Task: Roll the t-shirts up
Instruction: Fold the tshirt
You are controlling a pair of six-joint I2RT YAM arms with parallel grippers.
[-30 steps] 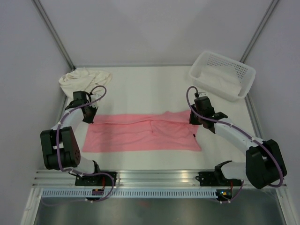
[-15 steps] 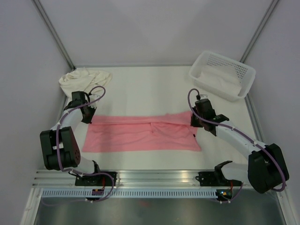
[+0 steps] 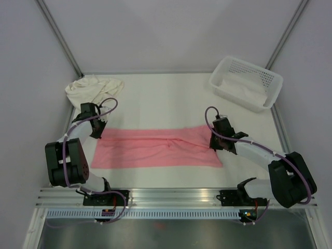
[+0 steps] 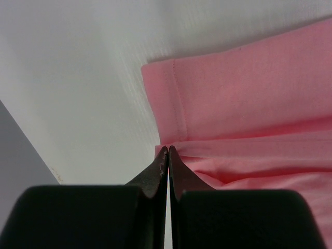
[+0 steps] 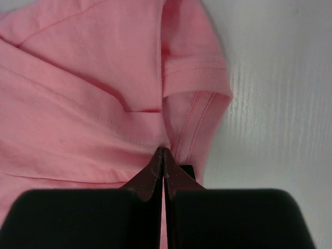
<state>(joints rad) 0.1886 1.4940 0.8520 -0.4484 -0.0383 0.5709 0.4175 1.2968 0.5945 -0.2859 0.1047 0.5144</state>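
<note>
The salmon pink t-shirt (image 3: pixel 155 148) lies as a long folded band across the table, its far edge doubled toward the near side. My left gripper (image 3: pixel 98 132) is shut on its far left corner; the left wrist view shows the closed tips (image 4: pixel 168 149) pinching a fold of the pink cloth (image 4: pixel 249 93). My right gripper (image 3: pixel 212 141) is shut on the far right corner. In the right wrist view its closed tips (image 5: pixel 163 149) meet the pink fabric (image 5: pixel 93 78) beside a hemmed sleeve (image 5: pixel 194 67). The cream t-shirt (image 3: pixel 93 87) sits crumpled at the far left.
A white perforated basket (image 3: pixel 215 78) holding white cloth (image 3: pixel 241 88) stands at the far right corner. Metal frame posts rise at both back corners. A rail runs along the near table edge behind the arm bases.
The right gripper has moved toward the near side, drawing the pink shirt's far edge with it. The raised bump at the right end has flattened and the band is narrower.
</note>
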